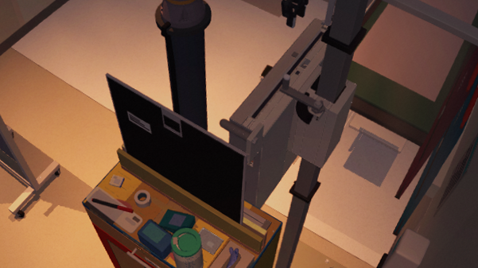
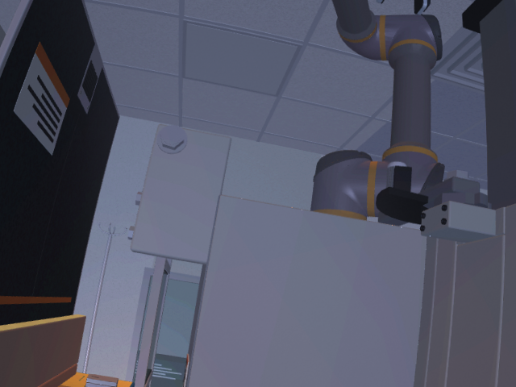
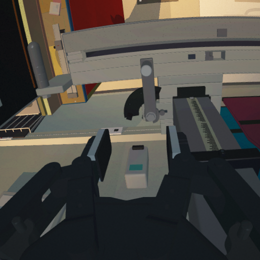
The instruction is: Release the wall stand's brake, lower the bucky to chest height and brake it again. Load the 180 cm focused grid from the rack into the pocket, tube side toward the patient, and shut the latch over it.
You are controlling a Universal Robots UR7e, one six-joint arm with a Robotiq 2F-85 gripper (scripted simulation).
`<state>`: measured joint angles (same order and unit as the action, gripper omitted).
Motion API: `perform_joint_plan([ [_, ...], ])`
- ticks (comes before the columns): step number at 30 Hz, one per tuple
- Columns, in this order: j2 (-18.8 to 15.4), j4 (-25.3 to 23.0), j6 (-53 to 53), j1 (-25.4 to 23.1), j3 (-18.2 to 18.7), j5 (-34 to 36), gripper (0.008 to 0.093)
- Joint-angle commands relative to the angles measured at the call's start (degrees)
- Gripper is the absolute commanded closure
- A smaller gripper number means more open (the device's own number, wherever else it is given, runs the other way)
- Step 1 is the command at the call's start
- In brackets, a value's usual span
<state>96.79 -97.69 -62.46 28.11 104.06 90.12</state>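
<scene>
The bucky [image 1: 282,115] is a grey box on the wall stand's column [image 1: 341,40]. Its top edge carries a long dark pocket slot [image 3: 172,46]. A grey brake lever [image 3: 148,90] with a round knob lies on the carriage beside a black sector plate. My gripper [image 3: 136,147] hangs open and empty above the far end of the bucky [image 1: 294,8]. A black focused grid [image 1: 176,142] with a white label stands upright in the rack on the cart. A grey handle [image 3: 37,65] sticks out at the bucky's near end.
The cart [image 1: 181,230] below the grid holds a green-lidded jar, tape, boxes and a pen. The robot's own dark pedestal [image 1: 187,75] rises behind the grid. A wheeled frame [image 1: 4,149] stands at the left. A scale strip [image 3: 205,122] runs along the column.
</scene>
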Motion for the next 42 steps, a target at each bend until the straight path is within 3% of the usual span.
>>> perform_joint_plan([
  [1, -0.15, 0.00, 0.00, 0.01, 0.24, 0.00, 0.0484],
  [8, -0.96, 0.07, 2.56, 2.54, -0.64, 0.00, 0.0484],
  [21, -7.32, -0.12, 22.82, 22.34, -6.83, -0.11, 0.0484],
  [28, -7.77, -0.21, 24.45, 23.78, -7.24, -0.14, 0.0484],
  [34, -8.41, -3.82, 24.52, 23.88, -4.16, -0.13, 0.0484],
  [42, -12.58, -17.72, 24.56, 23.97, 5.66, -0.12, 0.0484],
])
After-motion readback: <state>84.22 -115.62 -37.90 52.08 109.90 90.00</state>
